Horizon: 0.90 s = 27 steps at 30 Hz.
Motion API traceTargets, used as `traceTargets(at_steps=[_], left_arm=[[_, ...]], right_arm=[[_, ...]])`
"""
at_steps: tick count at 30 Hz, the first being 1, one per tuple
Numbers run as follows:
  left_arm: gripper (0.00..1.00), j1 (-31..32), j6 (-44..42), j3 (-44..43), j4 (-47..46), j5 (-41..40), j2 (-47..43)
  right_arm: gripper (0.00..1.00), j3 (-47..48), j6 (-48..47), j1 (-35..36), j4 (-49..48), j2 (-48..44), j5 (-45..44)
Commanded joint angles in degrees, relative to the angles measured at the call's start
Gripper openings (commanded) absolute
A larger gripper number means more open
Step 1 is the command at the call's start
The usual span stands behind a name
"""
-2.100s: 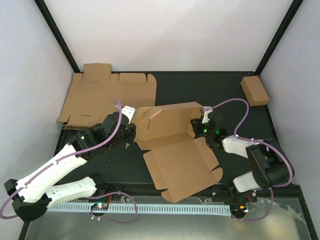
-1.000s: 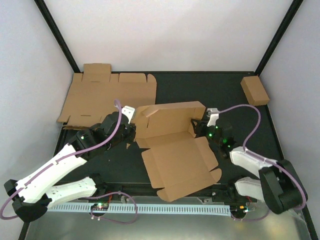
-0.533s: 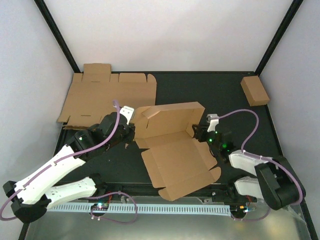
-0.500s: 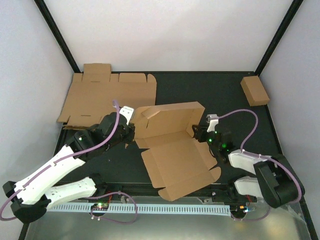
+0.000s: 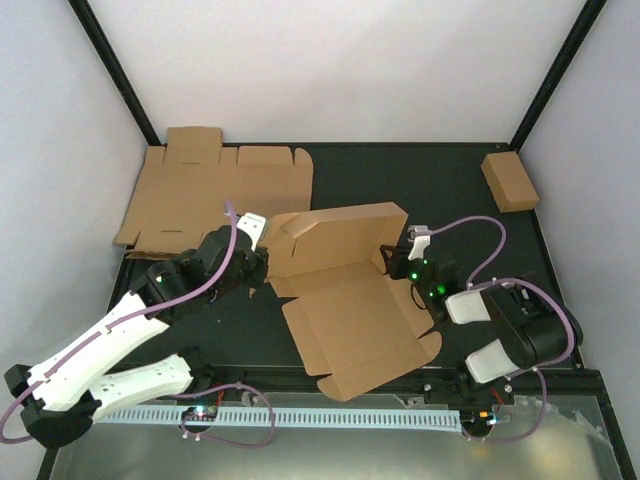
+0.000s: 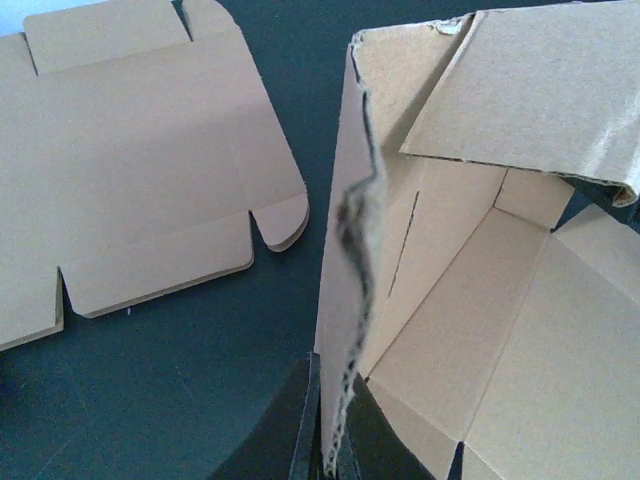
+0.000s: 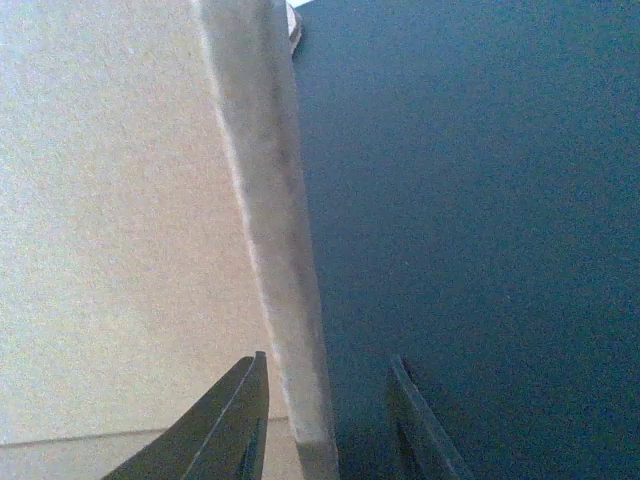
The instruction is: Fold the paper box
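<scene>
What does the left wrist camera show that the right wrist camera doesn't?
Only the left wrist view: the spare flat cardboard sheet lying on the table beside the paper box, the box's open inside with a folded-in flap, and the left gripper shut on a side wall. Only the right wrist view: the right gripper straddling the opposite wall, jaws apart, a gap on the table side. Both: a brown cardboard wall seen edge-on between the fingers, over the dark table.
</scene>
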<state>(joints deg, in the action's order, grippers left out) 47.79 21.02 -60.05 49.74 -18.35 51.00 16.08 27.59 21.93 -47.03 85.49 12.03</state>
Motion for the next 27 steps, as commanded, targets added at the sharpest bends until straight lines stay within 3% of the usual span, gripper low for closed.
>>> traceTargets(at_steps=[1,15,17,21,27], left_arm=[[0.02,-0.50,0.25,-0.48,-0.92,0.55,-0.41],[0.02,-0.85,0.31,-0.81,-0.68,1.04,-0.02],[0.01,-0.86,0.26,-0.85,-0.68,1.19,-0.03],[0.01,-1.00,0.23,-0.88,-0.43,1.04,-0.03],[0.02,-1.21,0.08,-1.25,-0.61,1.30,0.26]], right_arm=[[0.34,1.53,0.01,0.01,-8.79,1.97,-0.37],[0.32,3.42,-1.37,0.04,-16.23,5.73,-2.55],[0.26,3.90,-1.59,-0.01,-17.05,6.53,-2.63],[0.02,4.64,-1.66,0.03,-16.99,7.31,-4.11],[0.01,3.26,-0.68,0.05,-15.13,5.14,-5.89]])
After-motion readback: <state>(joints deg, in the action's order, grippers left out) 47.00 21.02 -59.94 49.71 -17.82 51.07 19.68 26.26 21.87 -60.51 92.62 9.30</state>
